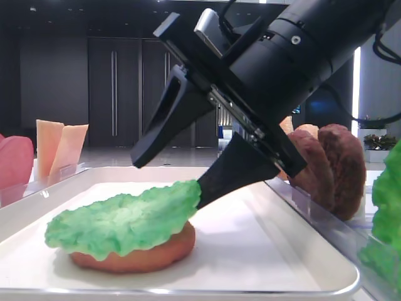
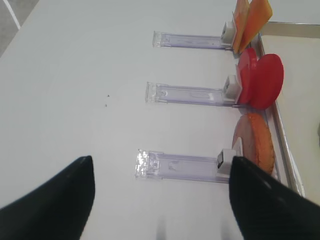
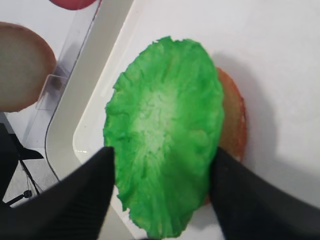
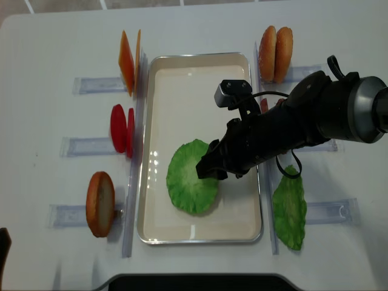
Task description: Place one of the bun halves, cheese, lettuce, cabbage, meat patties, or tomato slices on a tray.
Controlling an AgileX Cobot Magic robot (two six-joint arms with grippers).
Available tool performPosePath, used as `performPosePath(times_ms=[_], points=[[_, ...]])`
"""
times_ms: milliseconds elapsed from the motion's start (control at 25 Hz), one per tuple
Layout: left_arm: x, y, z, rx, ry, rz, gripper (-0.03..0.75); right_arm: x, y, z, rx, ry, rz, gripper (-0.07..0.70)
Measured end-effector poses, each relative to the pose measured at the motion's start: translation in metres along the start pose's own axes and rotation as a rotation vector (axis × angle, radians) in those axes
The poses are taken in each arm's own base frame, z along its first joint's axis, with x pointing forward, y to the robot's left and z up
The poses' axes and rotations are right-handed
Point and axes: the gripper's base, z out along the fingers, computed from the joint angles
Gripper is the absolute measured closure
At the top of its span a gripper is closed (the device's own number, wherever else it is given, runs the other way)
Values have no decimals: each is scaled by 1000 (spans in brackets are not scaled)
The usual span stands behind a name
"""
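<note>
Lettuce (image 1: 125,222) lying tilted atop bun (image 1: 135,254) on tray (image 1: 276,263), near its front end. Right gripper (image 3: 162,192) spread apart around lettuce's edge, not clamping it. Left gripper (image 2: 162,200) spread over table (image 2: 75,75), holding nothing.

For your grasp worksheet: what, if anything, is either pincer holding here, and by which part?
Nothing is held. The right pincer stands open over the lettuce, which lies on a bun half in the tray. The left pincer is open over bare table.
</note>
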Motion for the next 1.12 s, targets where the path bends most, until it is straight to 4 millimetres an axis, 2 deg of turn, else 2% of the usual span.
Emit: performPosePath(times_ms=[80,160,240,640,920,1120], points=[[0,0,0,0,0,0,73,0,0,0,-4,2,0,120],[0,0,0,0,0,0,73,1,2,-1,-20,10,-1,68],[0,0,0,0,0,0,73,0,6,-4,-35,7,-13,48],[0,0,0,0,0,0,73,-5,41,-56,-18,-45,-109,42],[0,0,0,0,0,0,73,2,37,-105,127,-14,-78,42],[0,0,0,0,0,0,73,12,26,-145,331,6,-37,42]])
